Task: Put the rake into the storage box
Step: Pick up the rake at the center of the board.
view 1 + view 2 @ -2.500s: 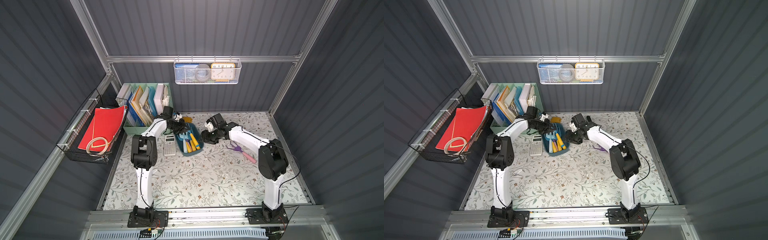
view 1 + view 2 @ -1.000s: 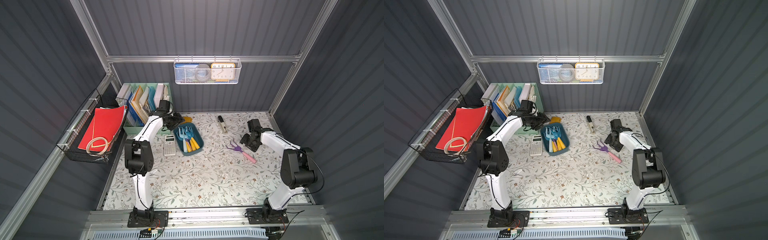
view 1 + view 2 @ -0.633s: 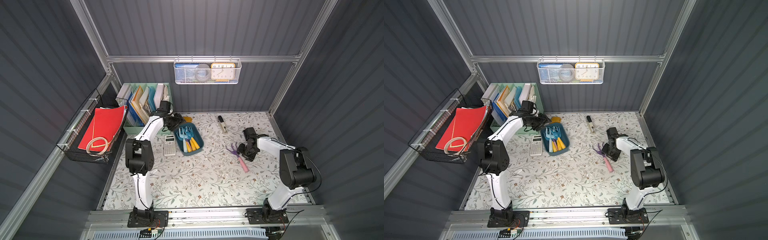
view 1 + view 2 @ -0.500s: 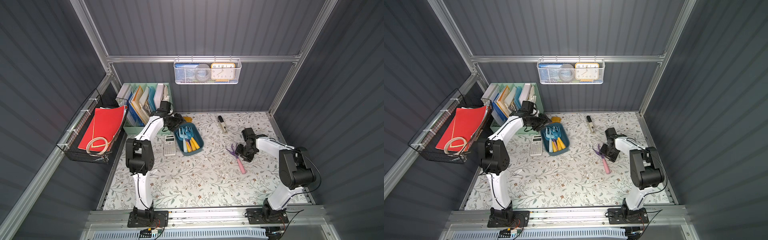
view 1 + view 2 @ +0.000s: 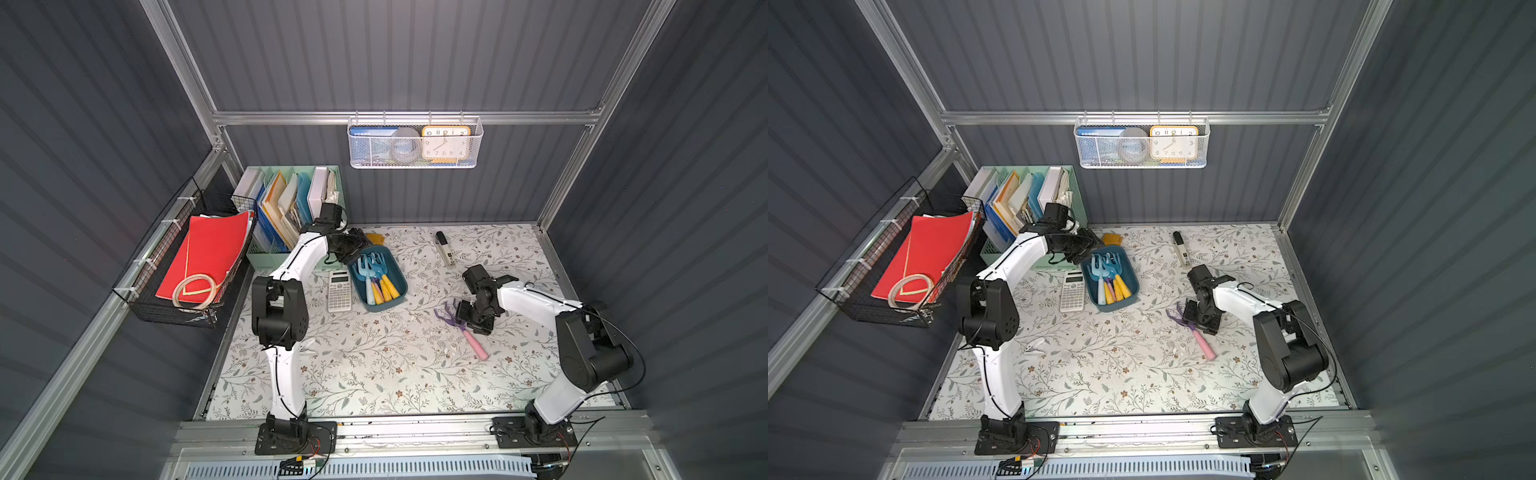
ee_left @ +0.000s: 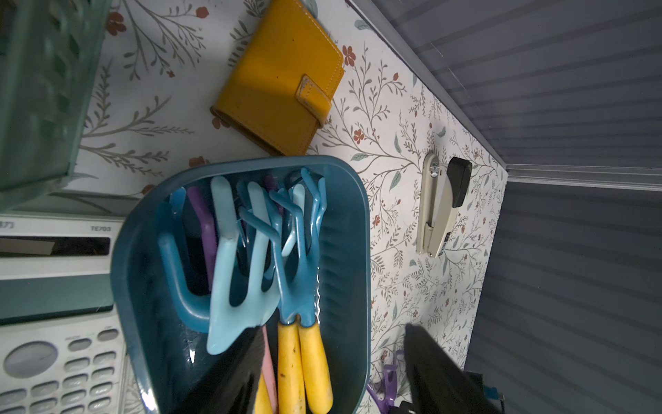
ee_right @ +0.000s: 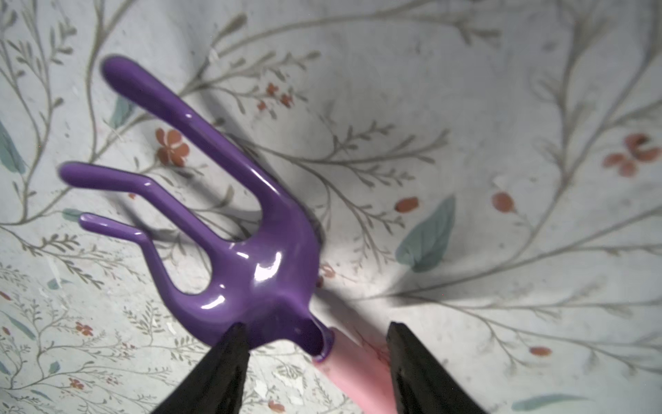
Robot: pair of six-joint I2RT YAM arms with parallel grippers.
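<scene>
The rake (image 5: 451,318) (image 5: 1179,316), purple head on a pink handle, lies flat on the floral mat right of centre. My right gripper (image 5: 473,319) (image 5: 1201,319) is down over its neck, open. In the right wrist view the fingertips (image 7: 233,337) flank the spot where the rake head (image 7: 258,258) meets the handle, with a gap on one side. The storage box (image 5: 400,275) (image 5: 1133,277) (image 6: 358,251), a teal-blue tub, holds several blue-headed, yellow-handled toy tools. My left gripper (image 5: 353,248) (image 5: 1087,246) (image 6: 333,328) hangs open over the box's back end.
A calculator (image 5: 339,289) lies left of the box, a yellow wallet (image 5: 376,238) behind it and a stapler (image 5: 444,248) near the back wall. The mint-green file organiser (image 5: 291,208), a black wire basket (image 5: 199,270) of red folders and a white mesh basket (image 5: 413,143) line the walls.
My right gripper has moved from beside the rake onto its neck. The rake's handle has swung toward the front. The left arm has hardly moved.
</scene>
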